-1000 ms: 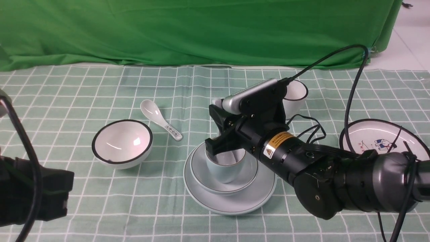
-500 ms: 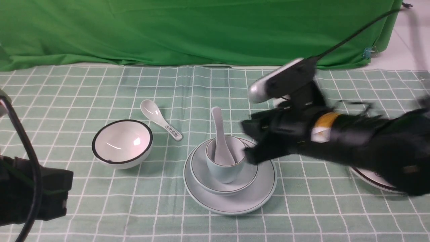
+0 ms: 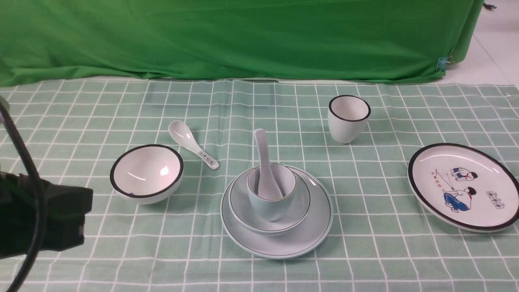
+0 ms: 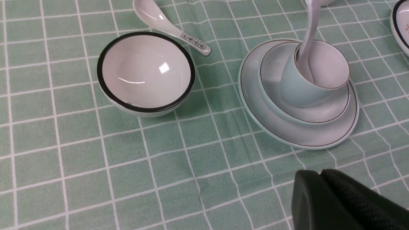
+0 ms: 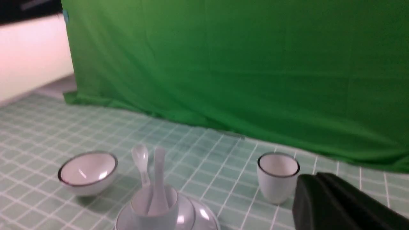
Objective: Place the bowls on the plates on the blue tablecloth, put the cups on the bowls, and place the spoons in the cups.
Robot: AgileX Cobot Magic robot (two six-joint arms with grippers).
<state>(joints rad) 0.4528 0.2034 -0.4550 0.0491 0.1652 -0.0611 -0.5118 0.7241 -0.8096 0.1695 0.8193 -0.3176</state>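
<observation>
On the blue tablecloth (image 3: 81, 113) the pale blue plate (image 3: 308, 235) carries the pale blue bowl (image 3: 243, 207), with the pale blue cup (image 3: 269, 205) in it and a plain white spoon (image 3: 264, 166) standing in the cup. The white black-rimmed bowl (image 3: 146, 173) sits to the left, a patterned spoon (image 3: 194, 144) lying behind it. The white cup (image 3: 348, 118) stands at the back right, the cartoon plate (image 3: 464, 186) at the right. My left gripper (image 4: 319, 174) is shut and empty, near the front of the cloth. My right gripper (image 5: 316, 176) is shut and empty, raised off to the right, out of the front view.
A plain green backdrop cloth (image 3: 243, 36) hangs behind the table. The left arm's black body (image 3: 40, 219) and cable sit at the front left edge. Pale floor (image 3: 496, 48) shows at the far right.
My right arm has let go of the plain spoon in the pale blue cup, pulled back to the right out of the front view, and its jaws have shut.
</observation>
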